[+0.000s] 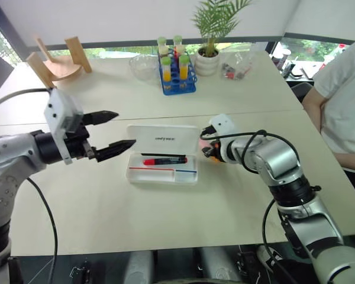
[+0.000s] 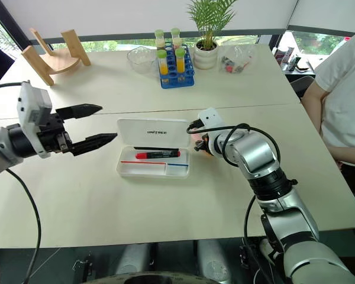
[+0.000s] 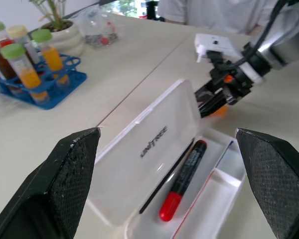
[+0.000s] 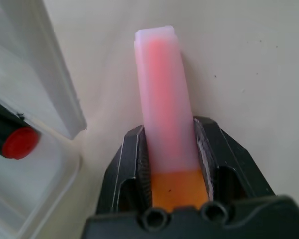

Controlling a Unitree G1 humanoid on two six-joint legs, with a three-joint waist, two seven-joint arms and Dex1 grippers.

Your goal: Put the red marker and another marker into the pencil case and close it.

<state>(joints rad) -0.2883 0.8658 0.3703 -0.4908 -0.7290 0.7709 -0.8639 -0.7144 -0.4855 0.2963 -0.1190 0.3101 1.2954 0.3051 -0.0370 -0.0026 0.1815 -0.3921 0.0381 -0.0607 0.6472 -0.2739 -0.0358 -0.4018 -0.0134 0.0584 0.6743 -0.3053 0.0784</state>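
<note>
The right gripper (image 4: 173,164) has its two black fingers (image 4: 132,167) closed on the thick highlighter (image 4: 164,99), one finger on each side of it. They hold it at the place where the pink part meets the orange part, and the pink end sticks out beyond the fingertips. The highlighter is on the table (image 1: 165,219) or just above it; which one I cannot tell. It is just beside the right edge of the pencil case (image 1: 163,155), outside of it.

The left gripper (image 1: 113,130) is wide open and holds nothing. Its fingers point toward the case from the left side and stay in the air, apart from the case and from the table.

The pencil case lies open in the middle of the table, with the lid folded back and small dark letters on the lid. The red marker (image 1: 164,160) lies already inside the tray, along its length, with the red end to the left. Thin red and blue stripes run in the tray in front of the marker.

Farther back on the table stand a blue rack with tubes (image 1: 177,71), a clear bowl (image 1: 143,66), a potted plant (image 1: 210,41) and a wooden stand (image 1: 56,59). A person in a white shirt (image 1: 343,89) sits at the right side of the table
</note>
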